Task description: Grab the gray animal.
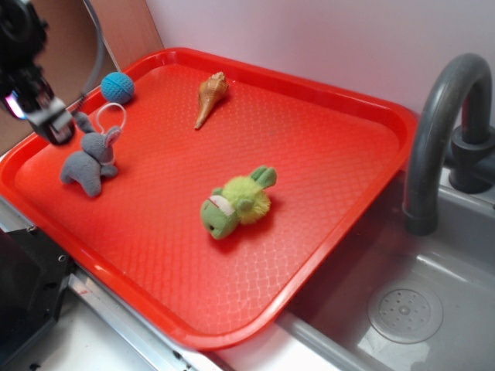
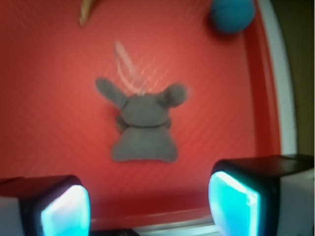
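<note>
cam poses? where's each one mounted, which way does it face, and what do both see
Exterior: off the arm, high at the tray's front, looking down across the red tray toward the wall, sink at right; the gripper shows at upper left, above the gray animal.
Wrist: on the arm, looking down past its two fingertips at the gray animal, which lies ahead of the open jaws, apart from them.
Shared: the gray animal, blue ball, brown cone-shaped toy, tray. The green plush is exterior-only.

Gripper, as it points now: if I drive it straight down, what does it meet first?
Probably the gray animal. The gripper has its jaws open above it, the toy lying slightly ahead of the gap, so it might touch the red tray first; depth is unclear.
</note>
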Motion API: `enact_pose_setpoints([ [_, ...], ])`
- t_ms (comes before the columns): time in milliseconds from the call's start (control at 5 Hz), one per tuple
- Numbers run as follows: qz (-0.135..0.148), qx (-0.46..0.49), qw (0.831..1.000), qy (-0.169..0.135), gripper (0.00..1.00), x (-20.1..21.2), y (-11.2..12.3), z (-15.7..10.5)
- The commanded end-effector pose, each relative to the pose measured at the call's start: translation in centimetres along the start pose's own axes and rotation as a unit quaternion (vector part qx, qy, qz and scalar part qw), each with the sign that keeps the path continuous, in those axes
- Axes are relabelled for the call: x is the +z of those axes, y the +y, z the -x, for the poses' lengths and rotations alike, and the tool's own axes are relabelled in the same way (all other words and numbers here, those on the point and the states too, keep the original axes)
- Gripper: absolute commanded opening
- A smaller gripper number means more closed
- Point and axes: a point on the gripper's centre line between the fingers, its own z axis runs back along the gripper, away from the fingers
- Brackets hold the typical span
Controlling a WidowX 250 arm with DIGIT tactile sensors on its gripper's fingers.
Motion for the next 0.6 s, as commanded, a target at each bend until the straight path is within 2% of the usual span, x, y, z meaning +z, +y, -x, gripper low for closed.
enact_pose_setpoints([
  [0, -0.042, 0.021, 0.999, 0.016, 1.00, -3.2, -0.4, -2.1],
  [400, -0.055, 0.032, 0.997, 0.044, 1.00, -6.8, 1.2, -3.7],
])
